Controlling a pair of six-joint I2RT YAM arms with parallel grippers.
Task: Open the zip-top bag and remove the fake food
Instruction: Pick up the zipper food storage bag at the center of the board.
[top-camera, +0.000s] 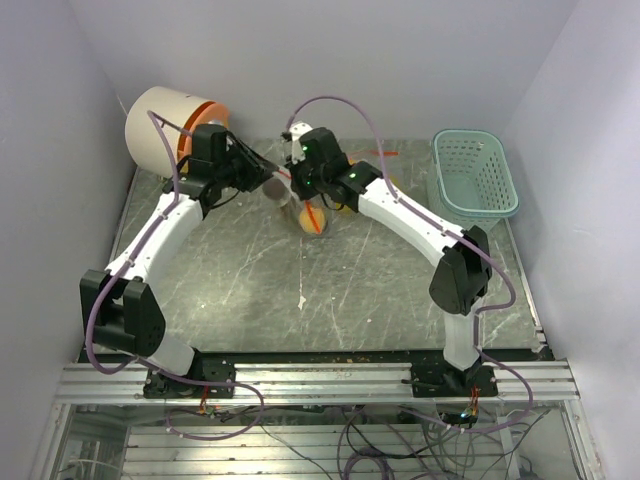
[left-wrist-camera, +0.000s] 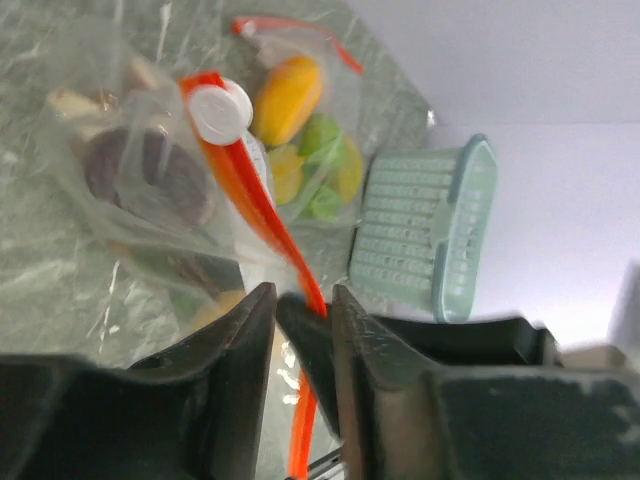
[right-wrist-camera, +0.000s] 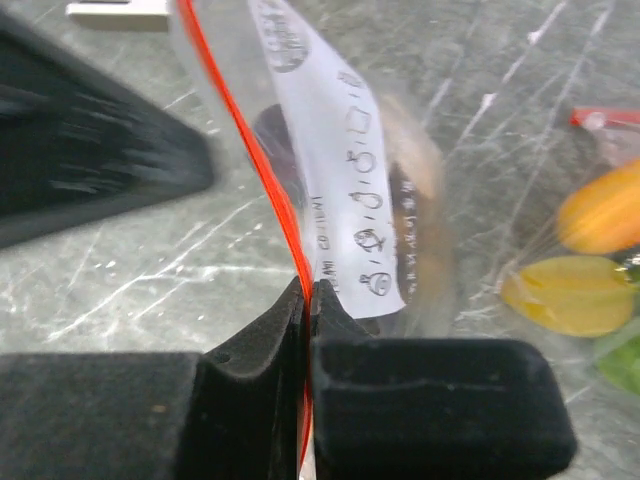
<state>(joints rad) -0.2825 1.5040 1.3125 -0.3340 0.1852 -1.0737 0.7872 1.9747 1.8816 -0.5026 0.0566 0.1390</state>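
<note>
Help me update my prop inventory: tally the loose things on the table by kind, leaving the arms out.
Zip-top bags: 2, a dark-filled bag and a fruit-filled bag
Teal basket: 1
Beige roll: 1
Total: 4
</note>
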